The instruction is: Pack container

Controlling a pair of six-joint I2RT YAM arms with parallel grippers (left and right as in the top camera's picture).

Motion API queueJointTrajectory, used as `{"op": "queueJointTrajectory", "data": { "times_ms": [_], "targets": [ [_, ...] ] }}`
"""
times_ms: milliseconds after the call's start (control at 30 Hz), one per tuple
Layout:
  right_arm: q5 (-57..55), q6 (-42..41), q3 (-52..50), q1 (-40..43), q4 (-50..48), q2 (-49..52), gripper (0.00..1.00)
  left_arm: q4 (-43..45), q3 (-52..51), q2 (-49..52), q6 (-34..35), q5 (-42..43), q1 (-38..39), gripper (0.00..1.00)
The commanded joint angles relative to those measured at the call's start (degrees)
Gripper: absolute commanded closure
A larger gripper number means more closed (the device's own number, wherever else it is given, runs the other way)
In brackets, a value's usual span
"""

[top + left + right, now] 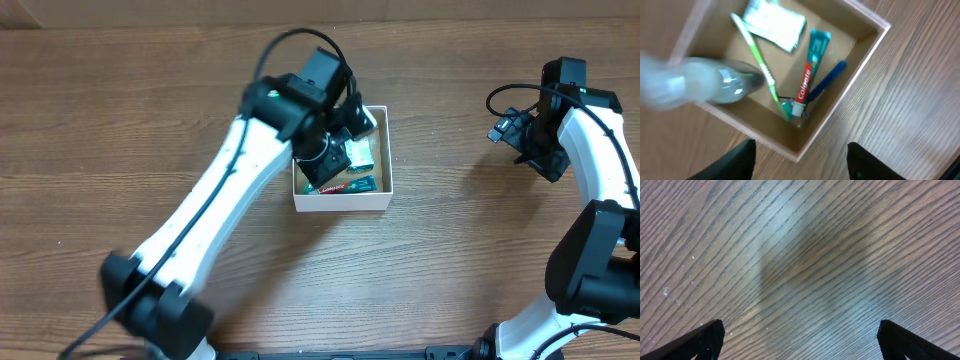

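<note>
Left gripper [340, 140] over container [340, 201], right gripper [520, 135] far off right.
Left jaws spread wide, gripping nothing. The container sits mid-table with 5 items inside: blurred clear bottle [695, 87], green toothbrush [760, 65], white packet [775, 22], Colgate tube [807, 75], blue handle [827, 82]. Right jaws wide too, over wood table [800, 255], well apart from the container.

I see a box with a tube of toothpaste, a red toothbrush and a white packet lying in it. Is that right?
Not quite. The toothbrush is green, not red, as the left wrist view shows. It does lie in the box with the toothpaste tube and the white packet.
</note>
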State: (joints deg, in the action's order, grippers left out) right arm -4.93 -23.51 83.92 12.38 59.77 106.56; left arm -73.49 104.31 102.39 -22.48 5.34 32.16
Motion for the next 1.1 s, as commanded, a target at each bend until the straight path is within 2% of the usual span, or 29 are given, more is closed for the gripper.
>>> {"op": "queueJointTrajectory", "data": {
  "times_ms": [0, 67, 100, 267, 333, 433, 500, 633, 767, 1067],
  "targets": [
    [-0.59, 0.37, 0.09, 0.13, -0.15, -0.09, 0.0, -2.4, 2.73, -14.03, 11.21, -1.46, -0.26, 0.29],
    [-0.59, 0.35, 0.09, 0.13, -0.15, -0.09, 0.0, -4.24, 2.69, -19.39, 14.34, -1.51, -0.26, 0.12],
    [-0.59, 0.37, 0.09, 0.13, -0.15, -0.09, 0.0, -4.94, 2.56, -21.84, 15.56, -1.51, -0.24, 0.0],
    [-0.59, 0.35, 0.09, 0.13, -0.15, -0.09, 0.0, -5.81, -3.41, -35.89, 22.86, -4.94, -0.24, 0.0],
    [-0.59, 0.35, 0.09, 0.13, -0.15, -0.09, 0.0, -1.6, -16.44, -47.1, 28.02, -4.94, -0.24, 0.0],
    [-0.59, 0.35, 0.09, 0.13, -0.15, -0.09, 0.0, 4.35, -31.15, -56.04, 32.89, -4.63, -0.24, 0.0],
    [-0.59, 0.37, 0.09, 0.13, -0.15, -0.09, 0.0, 8.0, -38.75, -59.87, 33.94, -0.68, -0.24, 0.0],
    [-0.59, 0.35, 0.09, 0.13, -0.15, -0.09, 0.0, 10.62, -44.28, -60.59, 35.36, 10.23, -0.26, 0.0],
    [-0.59, 0.37, 0.09, 0.13, -0.15, -0.09, 0.0, 7.52, -44.35, -59.08, 35.36, 9.27, -0.26, 0.0],
    [-0.59, 0.35, 0.09, 0.13, -0.15, -0.09, 0.0, 7.32, -44.35, -58.51, 35.34, 9.05, -0.26, 0.0]
  ]
}}
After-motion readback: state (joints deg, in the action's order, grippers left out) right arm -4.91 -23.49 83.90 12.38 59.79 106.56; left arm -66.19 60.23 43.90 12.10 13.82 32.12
